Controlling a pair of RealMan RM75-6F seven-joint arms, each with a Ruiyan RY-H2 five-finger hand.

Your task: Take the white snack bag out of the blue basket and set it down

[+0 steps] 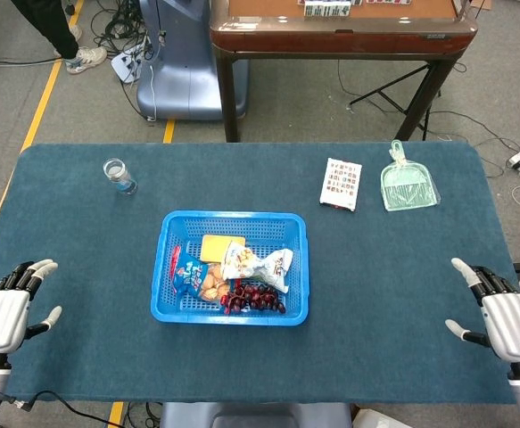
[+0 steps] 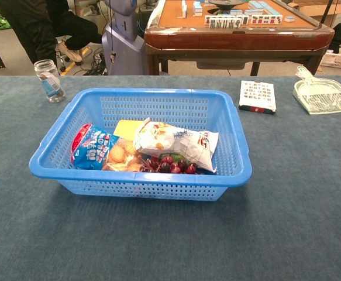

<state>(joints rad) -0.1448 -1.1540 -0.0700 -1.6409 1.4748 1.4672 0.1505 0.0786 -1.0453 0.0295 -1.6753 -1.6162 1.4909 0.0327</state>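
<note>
The white snack bag (image 1: pixel 258 266) (image 2: pixel 176 142) lies in the blue basket (image 1: pixel 166 308) (image 2: pixel 141 187), on top of dark red cherries (image 2: pixel 170 165) and beside a blue snack bag (image 2: pixel 92 146) and a yellow packet (image 2: pixel 127 128). My left hand (image 1: pixel 3 310) hovers open at the table's near left corner, far from the basket. My right hand (image 1: pixel 499 312) is open at the near right edge, also well away. Neither hand shows in the chest view.
A small glass jar (image 1: pixel 119 176) (image 2: pixel 47 79) stands at the back left. A tile box (image 1: pixel 341 183) (image 2: pixel 257 96) and a green dustpan (image 1: pixel 408 185) (image 2: pixel 323 95) lie at the back right. A wooden table (image 1: pixel 340 27) stands behind.
</note>
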